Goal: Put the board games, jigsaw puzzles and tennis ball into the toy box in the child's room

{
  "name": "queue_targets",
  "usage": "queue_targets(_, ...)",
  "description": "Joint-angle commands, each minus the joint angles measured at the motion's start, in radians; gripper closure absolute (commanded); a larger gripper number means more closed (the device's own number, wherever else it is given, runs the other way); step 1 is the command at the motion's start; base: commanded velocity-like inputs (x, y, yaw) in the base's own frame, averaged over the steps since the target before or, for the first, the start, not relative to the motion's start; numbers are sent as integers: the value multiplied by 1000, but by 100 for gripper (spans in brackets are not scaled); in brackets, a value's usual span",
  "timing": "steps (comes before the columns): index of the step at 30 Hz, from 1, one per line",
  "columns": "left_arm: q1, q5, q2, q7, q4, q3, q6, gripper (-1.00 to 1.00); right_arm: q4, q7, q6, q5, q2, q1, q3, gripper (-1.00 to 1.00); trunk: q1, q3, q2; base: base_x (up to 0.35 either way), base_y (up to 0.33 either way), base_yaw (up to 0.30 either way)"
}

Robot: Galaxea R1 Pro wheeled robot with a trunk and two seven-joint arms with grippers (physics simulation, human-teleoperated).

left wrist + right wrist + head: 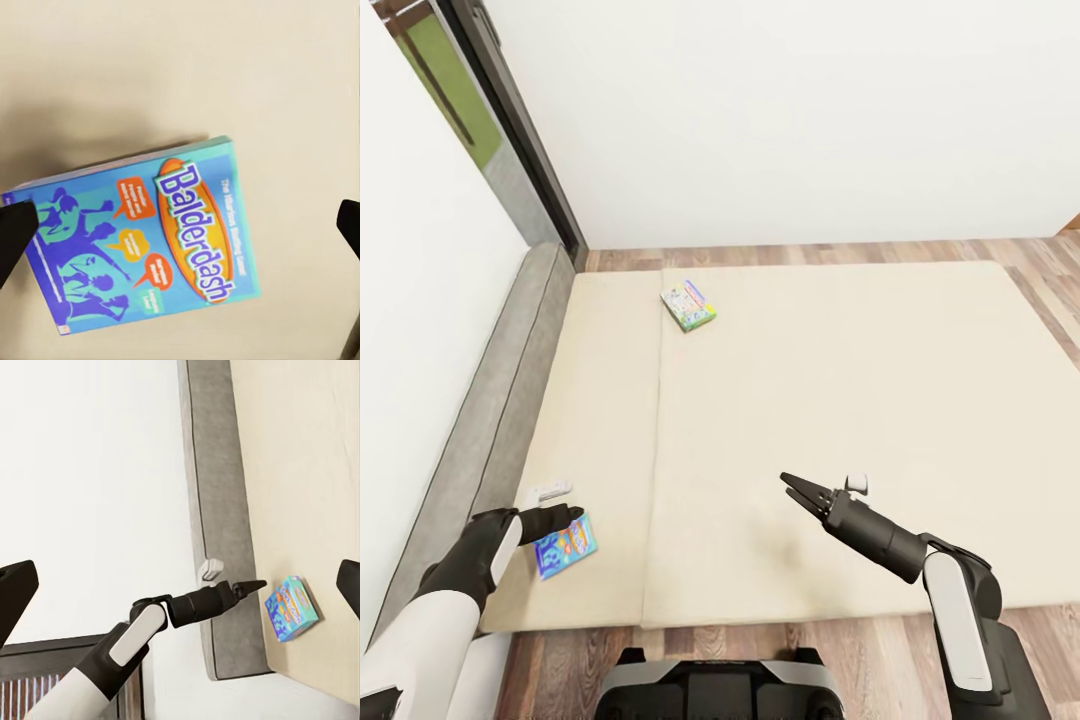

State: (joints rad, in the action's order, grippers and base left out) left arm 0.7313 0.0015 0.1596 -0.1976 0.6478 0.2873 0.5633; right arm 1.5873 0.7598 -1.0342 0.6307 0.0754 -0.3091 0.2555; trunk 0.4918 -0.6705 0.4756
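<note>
A small blue board game (565,545) lettered "Balderdash" lies flat on the beige bed (840,400) near its front left corner. My left gripper (572,517) hovers just over it, open. In the left wrist view the box (142,240) lies between the two wide-spread fingertips (15,240). A second board game (688,305), green and white, lies further back on the mattress near the headboard side. My right gripper (800,492) is open over bare mattress at the front right, holding nothing. The right wrist view looks across at the left arm (187,607) and the blue box (292,609).
A low grey headboard (510,400) runs along the bed's left side against a white wall. A dark-framed window (510,110) stands at the back left. Wood-plank floor (810,255) borders the bed behind and in front. The robot base (720,685) is at the bed's front edge.
</note>
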Motion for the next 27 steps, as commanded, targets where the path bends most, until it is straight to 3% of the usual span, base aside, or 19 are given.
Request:
queue_targets(1,0,0,0,-5,1,4,6,-100,0,7,-4,-6,1,-1,2,-100,0,-3,1,0,0,0)
queue_targets(16,0,3,29,-4,-3,5,7,-100,-1,7,-4,-8,8,-1,1,-100,0,-27,1,0,0,0)
queue_targets(27,0,3,32,-2,-3,5,7,-100,-1,4,-4,-9,10,-1,0,-100,0,-45,1,0,0,0)
